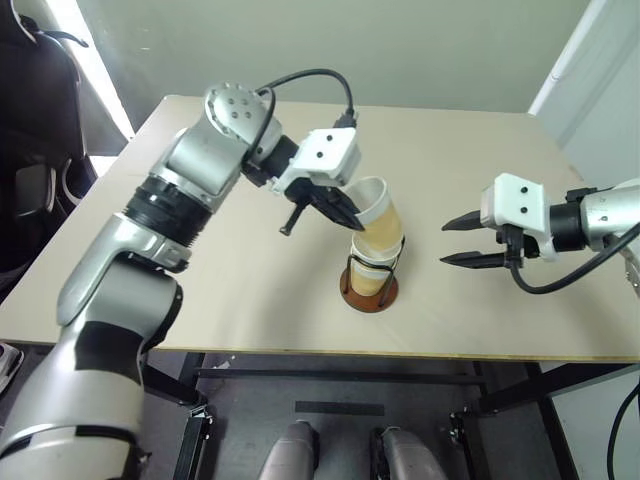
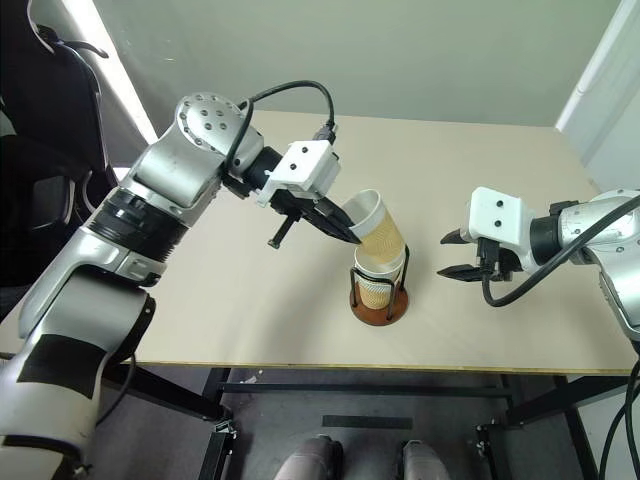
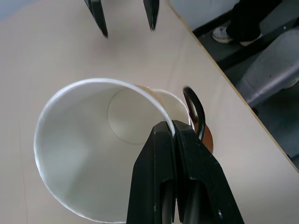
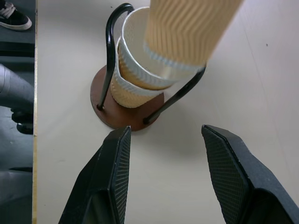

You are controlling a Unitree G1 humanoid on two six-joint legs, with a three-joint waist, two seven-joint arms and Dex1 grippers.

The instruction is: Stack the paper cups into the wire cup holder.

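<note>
- The left tool (image 1: 347,213) is clamped on the white rim of the top paper cup (image 1: 377,217), one black finger inside the mouth and one outside, as the left wrist view shows with its fingers (image 3: 161,172) pressed together over the rim.
- That cup is tilted, its mouth leaning toward ten o'clock in the head views, and its narrow end sits in the cups below.
- Two more paper cups (image 4: 133,77) are nested upright inside the wire cup holder (image 1: 369,278); the right wrist view shows their white rims one above the other between the black wire hoops.
- The holder's round reddish-brown base (image 4: 117,112) rests flat on the worktop (image 1: 230,290), near the front edge and about mid-width.
- The right tool (image 1: 458,241) hovers at three o'clock from the holder, clear of it, fingers apart and holding nothing; its fingertips point toward the holder.
- In the right wrist view its two ribbed black fingers (image 4: 114,177) frame bare worktop just short of the base.
- A shoe (image 4: 11,16) stands on the floor beyond the worktop edge.
</note>
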